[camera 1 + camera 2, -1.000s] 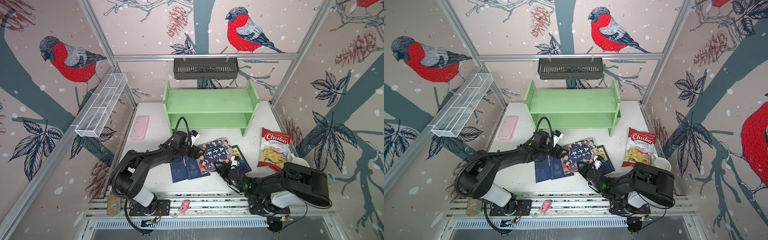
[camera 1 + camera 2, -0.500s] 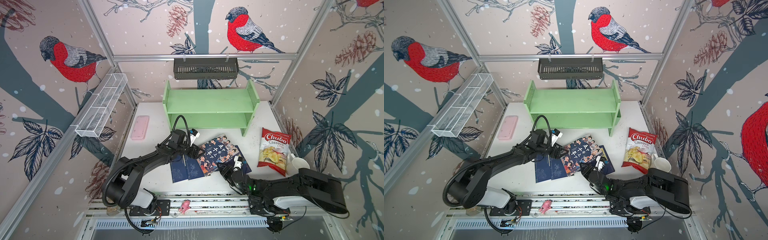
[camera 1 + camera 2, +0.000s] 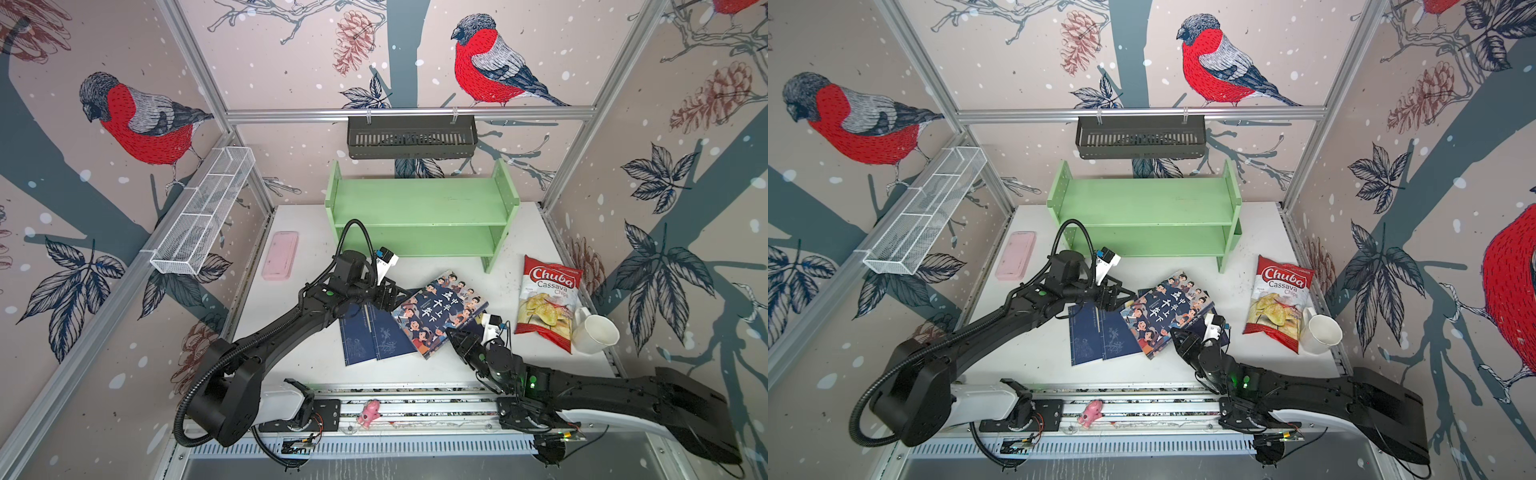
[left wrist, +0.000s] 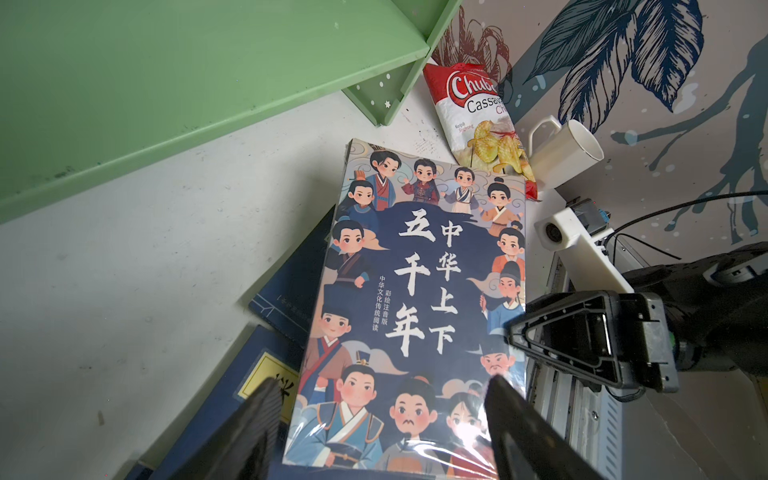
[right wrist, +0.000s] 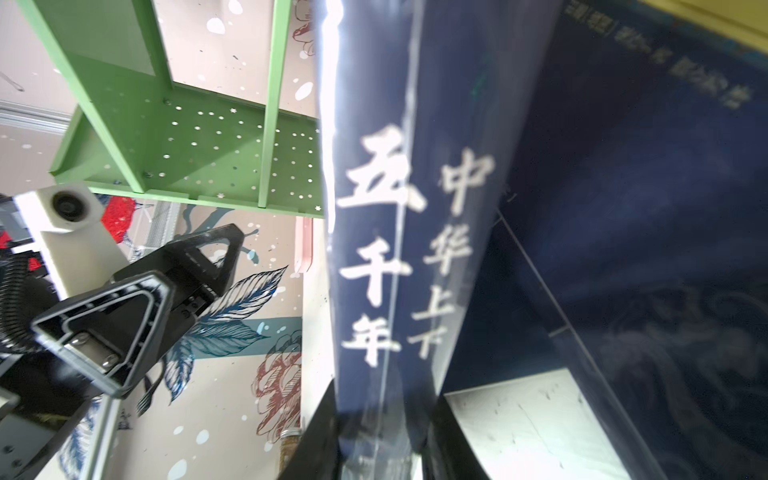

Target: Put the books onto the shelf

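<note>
The cartoon-cover book (image 3: pixel 440 311) (image 3: pixel 1167 316) lies slanted on top of the dark navy books (image 3: pixel 374 336) (image 3: pixel 1100 332) in the middle of the table. My right gripper (image 3: pixel 455 334) (image 5: pixel 382 399) is shut on this book's spine (image 5: pixel 395 249) about midway along. My left gripper (image 3: pixel 392 293) (image 4: pixel 382 386) hangs open over the book's opposite end (image 4: pixel 415 291), holding nothing. One of its fingers is over a navy book's yellow label (image 4: pixel 266 374). The light green shelf (image 3: pixel 419 212) (image 3: pixel 1142 208) stands behind at the back, both tiers bare.
A pink case (image 3: pixel 280 255) lies at the left. A Chuba chips bag (image 3: pixel 546 299) and an upright white mug (image 3: pixel 594 332) are at the right. A black basket (image 3: pixel 411 137) hangs on the back wall and a white wire tray (image 3: pixel 203 216) on the left wall.
My right gripper has closed on the cartoon book's spine, and that arm now stretches lower along the front. My left gripper has risen, still open.
</note>
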`<act>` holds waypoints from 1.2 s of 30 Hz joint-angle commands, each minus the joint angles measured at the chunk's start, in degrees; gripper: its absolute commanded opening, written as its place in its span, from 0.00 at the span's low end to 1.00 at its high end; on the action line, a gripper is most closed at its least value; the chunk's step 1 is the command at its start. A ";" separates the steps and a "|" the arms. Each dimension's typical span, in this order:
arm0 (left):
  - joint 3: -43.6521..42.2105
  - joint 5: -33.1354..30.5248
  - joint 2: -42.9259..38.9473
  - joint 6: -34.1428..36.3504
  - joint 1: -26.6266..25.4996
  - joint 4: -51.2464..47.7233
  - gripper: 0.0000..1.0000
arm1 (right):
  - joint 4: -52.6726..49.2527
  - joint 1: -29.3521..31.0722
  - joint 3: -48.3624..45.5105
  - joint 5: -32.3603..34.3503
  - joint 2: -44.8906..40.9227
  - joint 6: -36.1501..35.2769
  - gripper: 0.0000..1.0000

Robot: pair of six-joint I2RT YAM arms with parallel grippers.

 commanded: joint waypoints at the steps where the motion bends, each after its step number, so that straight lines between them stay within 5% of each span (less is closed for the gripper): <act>1: 1.02 2.38 0.07 -2.29 0.67 -1.72 0.78 | -0.08 -0.55 -1.62 -1.07 -5.82 -1.92 0.21; 10: -0.15 5.16 1.30 -6.19 3.54 -0.70 0.78 | -8.71 -1.54 -2.56 -1.25 -17.98 -1.74 0.18; 24: -4.71 11.29 6.17 -9.92 6.19 4.48 0.78 | -11.65 -6.45 0.16 -8.56 -16.56 -3.02 0.16; 36: -2.41 3.74 13.31 -3.85 2.63 5.95 0.76 | -11.39 -9.29 0.66 -10.23 -9.10 -3.43 0.17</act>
